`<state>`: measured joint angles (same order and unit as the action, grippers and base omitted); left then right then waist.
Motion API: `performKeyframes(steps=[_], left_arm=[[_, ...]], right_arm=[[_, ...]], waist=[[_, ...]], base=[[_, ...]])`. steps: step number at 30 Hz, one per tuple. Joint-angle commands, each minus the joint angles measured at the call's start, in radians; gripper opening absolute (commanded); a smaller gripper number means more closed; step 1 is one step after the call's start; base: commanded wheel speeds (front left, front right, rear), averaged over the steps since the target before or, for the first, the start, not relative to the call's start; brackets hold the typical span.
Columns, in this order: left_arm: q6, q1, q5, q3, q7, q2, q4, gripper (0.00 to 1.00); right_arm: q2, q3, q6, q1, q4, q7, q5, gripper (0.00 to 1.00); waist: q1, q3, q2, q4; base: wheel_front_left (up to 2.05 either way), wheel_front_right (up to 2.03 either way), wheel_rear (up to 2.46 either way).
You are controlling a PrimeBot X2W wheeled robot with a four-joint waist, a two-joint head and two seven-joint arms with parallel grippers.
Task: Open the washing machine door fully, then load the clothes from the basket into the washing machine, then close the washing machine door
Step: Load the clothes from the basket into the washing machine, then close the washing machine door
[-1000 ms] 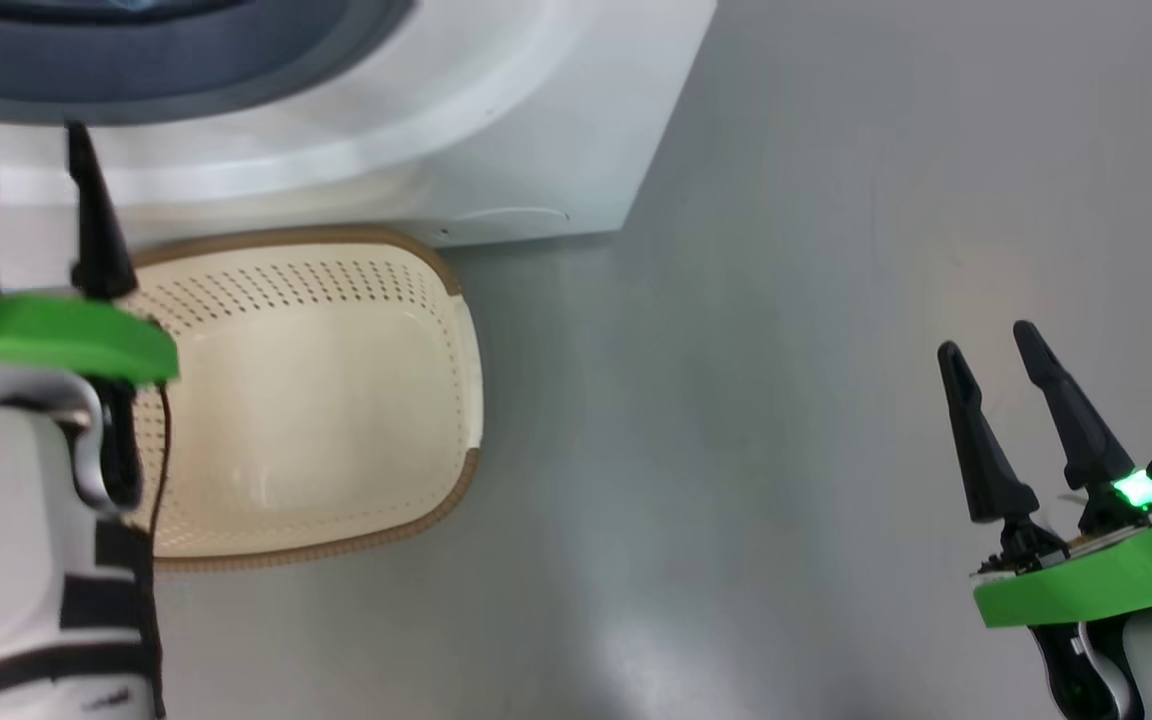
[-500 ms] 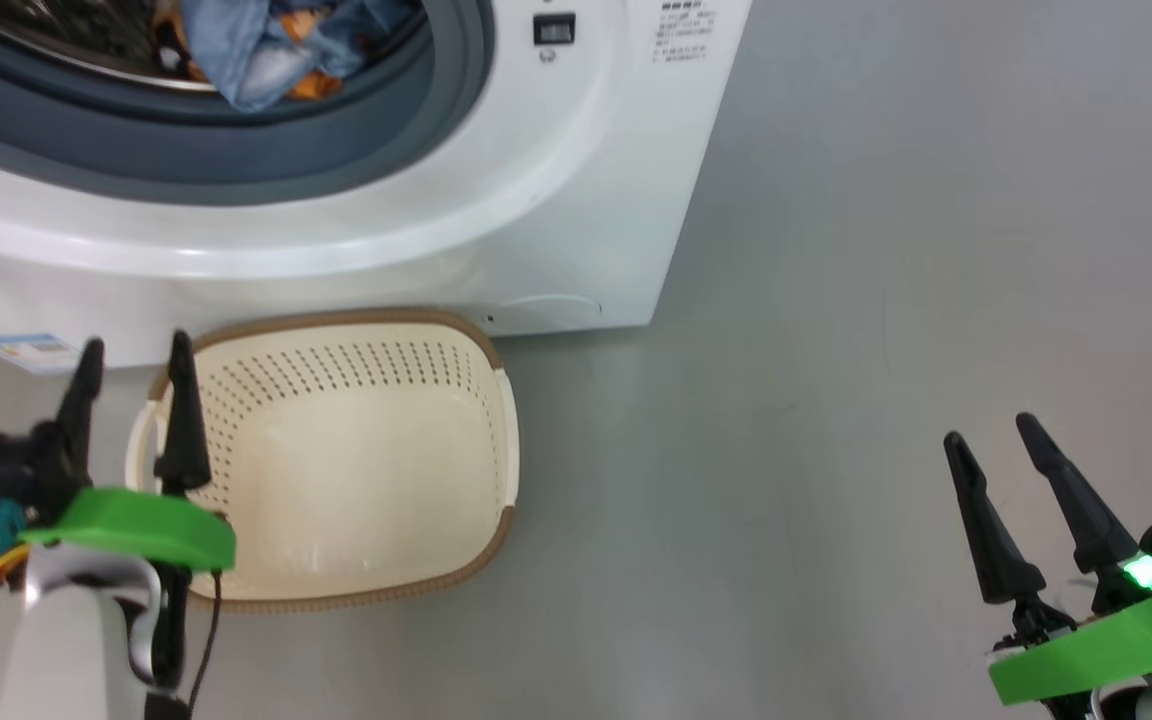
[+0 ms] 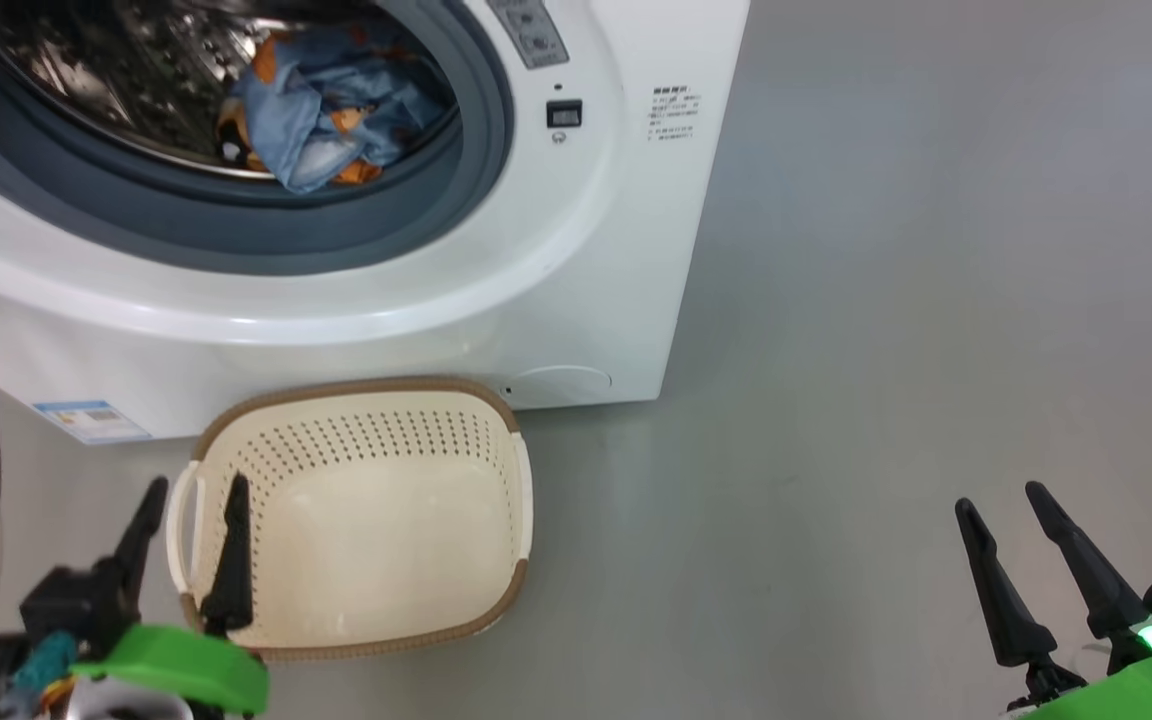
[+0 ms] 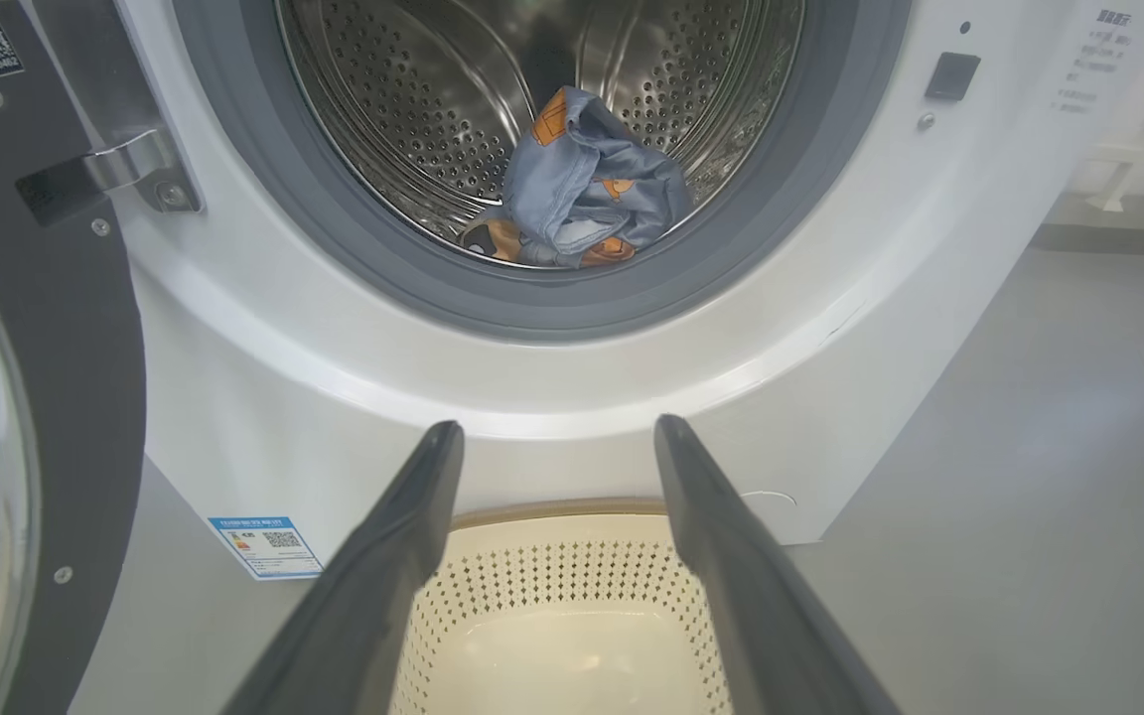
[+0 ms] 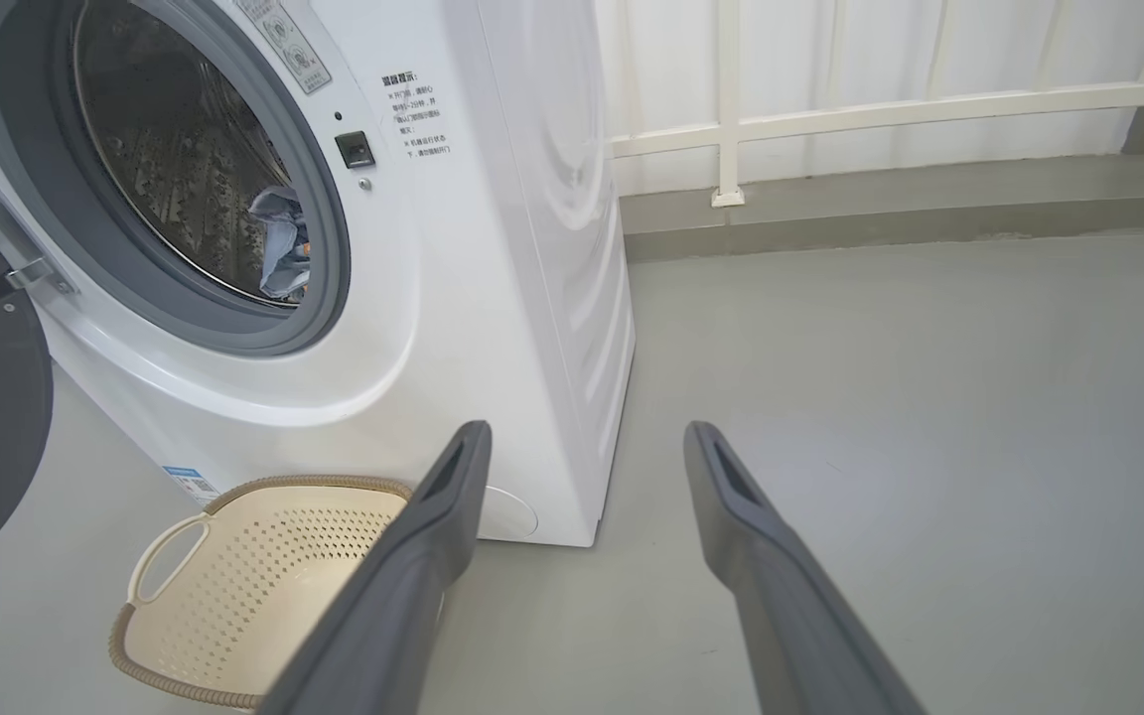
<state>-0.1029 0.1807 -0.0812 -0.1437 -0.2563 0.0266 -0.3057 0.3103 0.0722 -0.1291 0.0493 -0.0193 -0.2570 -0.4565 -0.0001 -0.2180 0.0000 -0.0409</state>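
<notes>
Now the clothes (image 3: 326, 120) lie in the drum (image 4: 433, 129) — the washing machine door (image 4: 66, 348) stands open at nine o'clock of the nearer left pincer (image 3: 197, 483); it and the right pincer (image 3: 1000, 497) gape wide, empty.

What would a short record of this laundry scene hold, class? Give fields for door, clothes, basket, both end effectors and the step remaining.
washing machine door: swung open, left of the opening
clothes: bunched inside the steel drum
basket: empty, on the floor before the washing machine
left end effector: open, empty, by the basket's left edge
right end effector: open, empty, over bare floor
remaining step: close the door
</notes>
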Motion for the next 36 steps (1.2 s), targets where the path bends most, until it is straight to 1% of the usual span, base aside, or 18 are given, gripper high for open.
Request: performKeyframes(steps=[1, 7, 20, 36], left_arm=[[0.001, -0.019, -0.012, -0.027, -0.006, 0.024, 0.033, 1.00], [0.012, -0.096, -0.043, -0.029, -0.006, 0.024, 0.070, 1.00], [0.009, -0.207, -0.060, -0.053, -0.006, 0.024, 0.149, 1.00], [0.028, -0.218, -0.075, -0.029, -0.006, 0.024, 0.173, 1.00]], right_arm=[[0.020, 0.008, -0.002, 0.021, 0.019, -0.005, 0.014, 1.00], [0.015, -0.002, -0.002, 0.061, 0.017, -0.005, 0.017, 1.00], [0.010, -0.028, -0.002, 0.114, 0.022, -0.005, 0.021, 1.00], [-0.003, -0.031, -0.002, 0.117, 0.029, -0.005, 0.029, 1.00]], waist=[[0.0001, 0.025, 0.0000, 0.001], [0.0001, 0.070, 0.0000, -0.002], [0.0001, 0.115, 0.0000, 0.000], [0.0001, 0.114, 0.0000, 0.005]], base=[[0.00, 0.00, 0.00], [0.00, 0.00, 0.00], [0.00, 0.00, 0.00], [-0.02, 0.02, 0.00]])
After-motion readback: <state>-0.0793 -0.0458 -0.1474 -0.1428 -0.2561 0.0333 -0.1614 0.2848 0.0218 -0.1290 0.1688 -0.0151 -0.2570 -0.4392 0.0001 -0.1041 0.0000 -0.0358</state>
